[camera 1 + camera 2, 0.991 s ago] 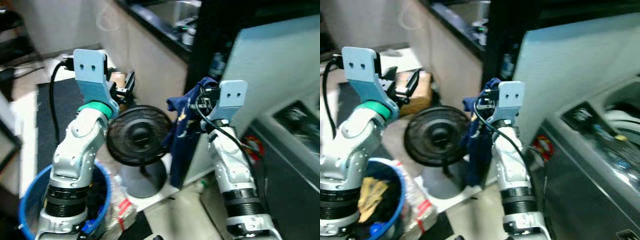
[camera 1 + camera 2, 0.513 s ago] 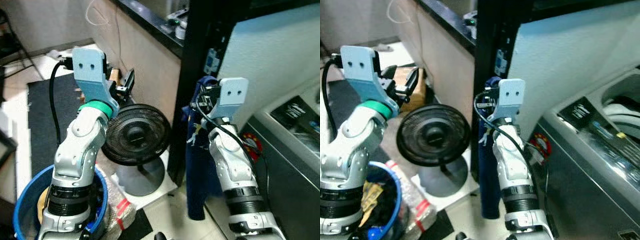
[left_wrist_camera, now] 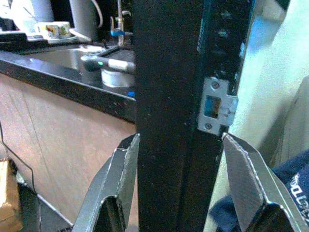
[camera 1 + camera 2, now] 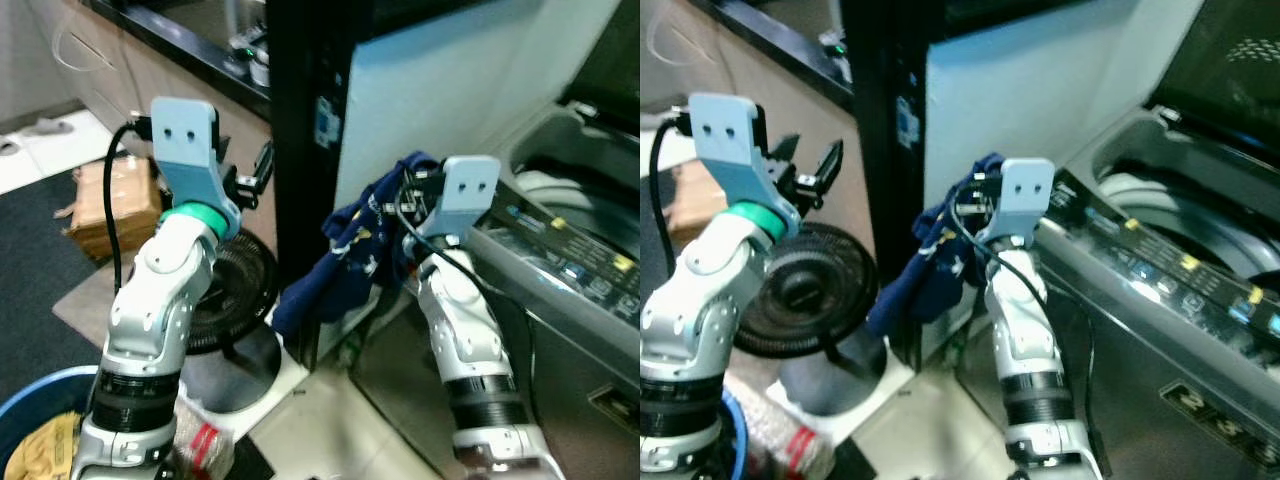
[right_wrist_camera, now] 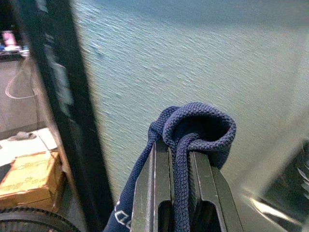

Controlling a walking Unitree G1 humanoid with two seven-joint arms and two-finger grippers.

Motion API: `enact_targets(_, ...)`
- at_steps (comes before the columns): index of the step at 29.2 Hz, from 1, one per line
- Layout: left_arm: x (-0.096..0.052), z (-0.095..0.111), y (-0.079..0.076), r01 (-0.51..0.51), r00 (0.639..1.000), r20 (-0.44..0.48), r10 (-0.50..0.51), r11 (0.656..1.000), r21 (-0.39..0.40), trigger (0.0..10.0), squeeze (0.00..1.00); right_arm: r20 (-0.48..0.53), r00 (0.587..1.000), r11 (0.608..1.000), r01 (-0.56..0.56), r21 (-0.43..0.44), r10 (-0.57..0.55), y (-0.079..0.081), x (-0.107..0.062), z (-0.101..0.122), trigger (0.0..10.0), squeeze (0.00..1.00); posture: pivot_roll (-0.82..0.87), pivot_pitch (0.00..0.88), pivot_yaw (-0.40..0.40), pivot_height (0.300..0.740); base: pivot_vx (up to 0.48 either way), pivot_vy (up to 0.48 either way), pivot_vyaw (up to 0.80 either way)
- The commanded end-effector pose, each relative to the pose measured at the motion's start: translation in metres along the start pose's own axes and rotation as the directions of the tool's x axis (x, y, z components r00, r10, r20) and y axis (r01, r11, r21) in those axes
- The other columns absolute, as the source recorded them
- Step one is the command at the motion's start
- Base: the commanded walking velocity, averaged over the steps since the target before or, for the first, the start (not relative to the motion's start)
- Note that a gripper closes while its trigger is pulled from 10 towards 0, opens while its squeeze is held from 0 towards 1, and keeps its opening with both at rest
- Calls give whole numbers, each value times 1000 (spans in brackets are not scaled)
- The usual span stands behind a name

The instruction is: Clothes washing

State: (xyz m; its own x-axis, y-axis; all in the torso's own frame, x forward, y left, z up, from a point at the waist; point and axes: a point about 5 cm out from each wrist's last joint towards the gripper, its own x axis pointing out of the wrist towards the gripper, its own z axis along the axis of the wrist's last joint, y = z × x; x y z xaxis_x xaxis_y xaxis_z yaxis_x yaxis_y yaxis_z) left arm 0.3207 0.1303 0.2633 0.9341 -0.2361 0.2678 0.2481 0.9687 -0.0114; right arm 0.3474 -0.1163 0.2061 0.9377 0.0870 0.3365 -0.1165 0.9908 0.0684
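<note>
My right gripper is shut on a navy blue garment with white print, held at chest height. The cloth bunches over the fingers and trails down to my left. Just to its right stands a grey top-loading washing machine with its lid up and its tub showing. My left gripper is raised and open, its fingers short of a black door post, holding nothing. A blue laundry basket with a yellow cloth in it sits by my left arm.
A black floor fan stands low between my arms, by the post. A cardboard box lies on a dark mat at the left. A black countertop with a sink and cups runs behind. A pale wall backs the washer.
The view has swung to the right, bringing the washing machine's open top into sight. The garment, still gripped, now trails out to the left instead of hanging straight down.
</note>
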Motion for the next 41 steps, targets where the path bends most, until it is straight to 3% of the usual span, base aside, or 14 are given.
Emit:
enact_targets(1, 0, -2, 0, -2, 1000, -10, 2, 1000, 10, 10000, 0, 13, 1000, 1000, 1, 8, -1, 0, 0, 2, 10000, 0, 77, 0, 51, 740, 0, 0, -800)
enact_targets(12, 0, -1, 0, 1, 1000, -5, -1, 1000, 11, 10000, 0, 27, 1000, 1000, -1, 13, 1, 1, 2, 5, 10000, 0, 79, 0, 52, 740, 0, 0, -800)
enact_targets(17, 0, -1, 0, 2, 1000, -7, -2, 1000, 14, 10000, 0, 111, 994, 999, -24, 24, 21, 8, 9, 29, 10000, 0, 81, 0, 53, 740, 0, 0, -800)
enact_targets(19, 0, -1, 0, 3, 1000, -7, -3, 1000, 15, 10000, 0, 175, 984, 998, -36, 47, 28, 10, 14, 47, 10000, 0, 83, 0, 54, 740, 0, 0, -800)
enact_targets(31, 0, -1, -1, 6, 1000, -6, -6, 1000, 20, 10000, 0, 312, 947, 988, -116, 100, 80, 18, 17, 83, 10000, 0, 81, 0, 54, 740, 0, 0, -800)
enact_targets(41, 0, -2, -2, 7, 1000, -9, -7, 1000, 20, 10000, 0, 303, 949, 988, -119, 94, 86, 20, 16, 82, 10000, 0, 83, 0, 53, 740, 0, 0, -480)
